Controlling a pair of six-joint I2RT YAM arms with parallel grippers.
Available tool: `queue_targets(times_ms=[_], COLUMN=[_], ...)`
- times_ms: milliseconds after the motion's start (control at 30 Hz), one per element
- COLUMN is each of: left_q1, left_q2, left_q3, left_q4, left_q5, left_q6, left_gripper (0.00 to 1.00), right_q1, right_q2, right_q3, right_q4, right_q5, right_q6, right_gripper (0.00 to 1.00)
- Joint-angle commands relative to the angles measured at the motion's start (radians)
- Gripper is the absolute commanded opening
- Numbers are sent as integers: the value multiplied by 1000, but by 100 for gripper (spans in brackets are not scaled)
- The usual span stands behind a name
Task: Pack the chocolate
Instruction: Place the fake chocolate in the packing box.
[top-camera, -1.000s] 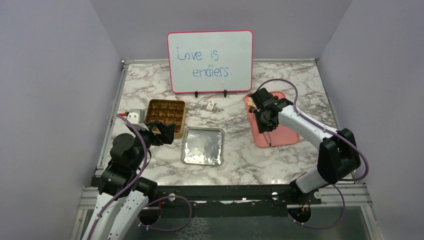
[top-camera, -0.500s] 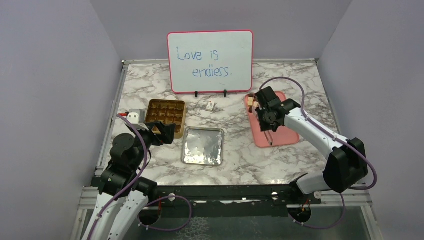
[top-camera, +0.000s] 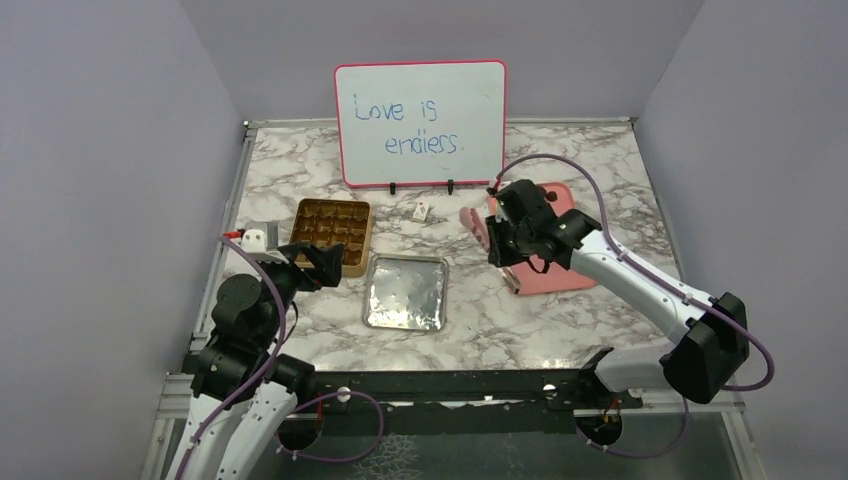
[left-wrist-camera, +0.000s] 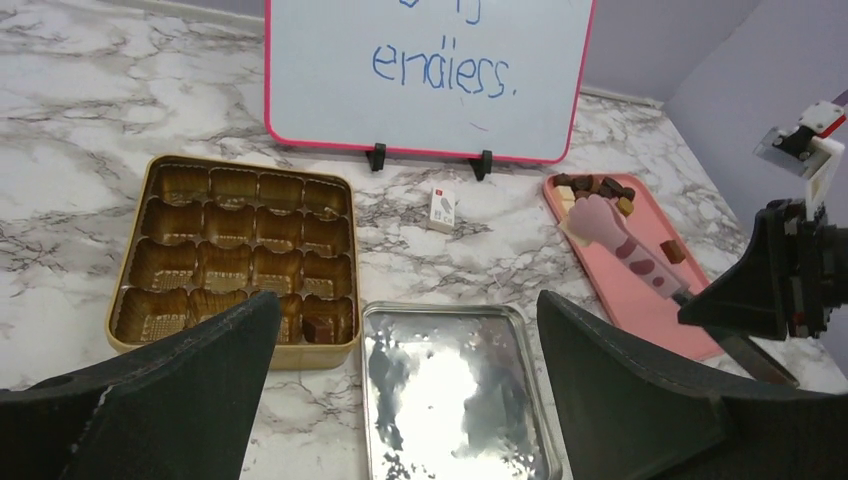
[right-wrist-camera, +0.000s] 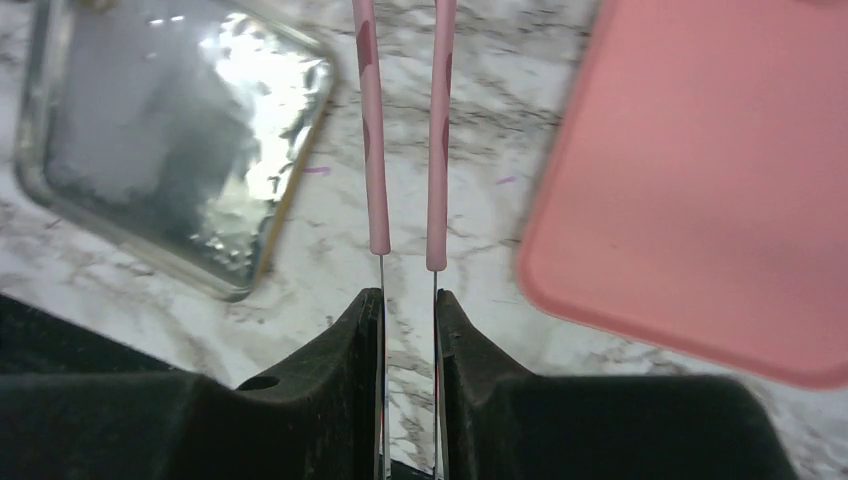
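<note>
The gold tin (top-camera: 332, 233) lies at the left with its cells showing; one dark chocolate (left-wrist-camera: 320, 322) sits in the near right cell. More chocolate pieces (left-wrist-camera: 595, 187) lie at the far end of the pink tray (left-wrist-camera: 640, 290). My right gripper (top-camera: 500, 240) is shut on pink paw-shaped tongs (top-camera: 472, 224) and holds them above the marble, left of the tray. In the right wrist view the two tong arms (right-wrist-camera: 378, 150) run out from between my fingers (right-wrist-camera: 408, 320); their tips are out of frame. My left gripper (left-wrist-camera: 410, 400) is open and empty, above the tin's near edge.
A silver lid (top-camera: 405, 291) lies upside down between tin and tray. A small white card (top-camera: 421, 211) lies in front of the whiteboard (top-camera: 420, 122), which stands at the back. Purple walls close both sides.
My right arm has lifted the tongs off the pink tray and swung them left, over the marble. My left gripper has barely moved.
</note>
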Motion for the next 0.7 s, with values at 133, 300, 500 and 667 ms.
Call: queue_targets(times_ms=[133, 300, 500, 667], left_q1=[-1, -1, -1, -2], left_q2=[-23, -26, -13, 7], left_q3=[89, 150, 249, 314], left_q4=[12, -9, -41, -55], left_q5=[-123, -150, -201, -205], left_q6=[34, 29, 46, 50], left_gripper=[99, 99, 99, 99], right_q1=[215, 332, 452, 507], right_q2=[60, 167, 316, 462], right_q3=[78, 165, 294, 429], right_q4=[169, 201, 230, 215], right_q5=[-41, 7, 30, 31], right_q6=[92, 125, 120, 101], right_gripper=[26, 25, 26, 27])
